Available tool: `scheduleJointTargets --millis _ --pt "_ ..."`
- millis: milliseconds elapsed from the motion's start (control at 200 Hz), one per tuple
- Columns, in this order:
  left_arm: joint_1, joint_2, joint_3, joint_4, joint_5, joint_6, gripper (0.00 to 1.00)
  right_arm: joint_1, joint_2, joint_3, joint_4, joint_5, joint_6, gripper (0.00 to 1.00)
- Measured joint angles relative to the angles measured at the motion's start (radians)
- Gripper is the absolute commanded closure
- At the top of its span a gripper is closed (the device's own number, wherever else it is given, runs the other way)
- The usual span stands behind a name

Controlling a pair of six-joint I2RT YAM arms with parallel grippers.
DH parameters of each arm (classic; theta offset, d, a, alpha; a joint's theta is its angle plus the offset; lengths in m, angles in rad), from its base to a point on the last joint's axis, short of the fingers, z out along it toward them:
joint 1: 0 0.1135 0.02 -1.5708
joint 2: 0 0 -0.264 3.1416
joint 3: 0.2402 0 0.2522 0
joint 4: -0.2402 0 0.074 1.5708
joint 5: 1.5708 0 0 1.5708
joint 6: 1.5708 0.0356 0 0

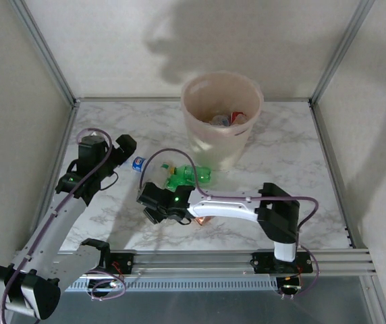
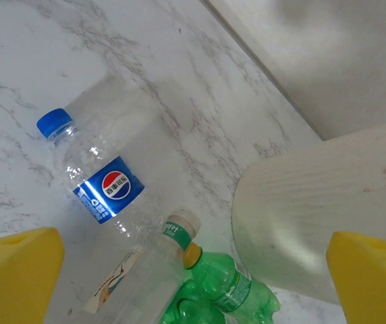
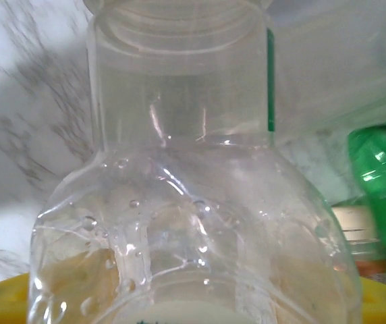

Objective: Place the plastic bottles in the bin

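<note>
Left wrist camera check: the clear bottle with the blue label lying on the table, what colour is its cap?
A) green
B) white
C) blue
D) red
C: the clear bottle with the blue label lies on the marble table, and the cap at its upper-left end is plainly blue.
</note>
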State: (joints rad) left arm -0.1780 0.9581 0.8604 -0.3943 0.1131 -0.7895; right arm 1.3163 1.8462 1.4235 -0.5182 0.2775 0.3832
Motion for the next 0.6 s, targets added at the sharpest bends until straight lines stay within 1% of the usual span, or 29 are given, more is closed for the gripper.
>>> scheduleJointTargets --millis 381,516,601 --pt "0.025 -0.018 -0.001 -0.001 0.0 0.0 0.0 -0.008 -0.229 0.163 -0.086 0.164 0.021 0.41" --pt "0.031 -0.019 -0.006 0.0 0.001 0.0 0.01 -0.039 -0.292 0.219 -0.121 0.214 0.03 0.41" --pt "0.031 -0.019 -0.01 0.0 0.005 -0.001 0.01 -0.085 -0.33 0.257 -0.14 0.238 0.037 0.41"
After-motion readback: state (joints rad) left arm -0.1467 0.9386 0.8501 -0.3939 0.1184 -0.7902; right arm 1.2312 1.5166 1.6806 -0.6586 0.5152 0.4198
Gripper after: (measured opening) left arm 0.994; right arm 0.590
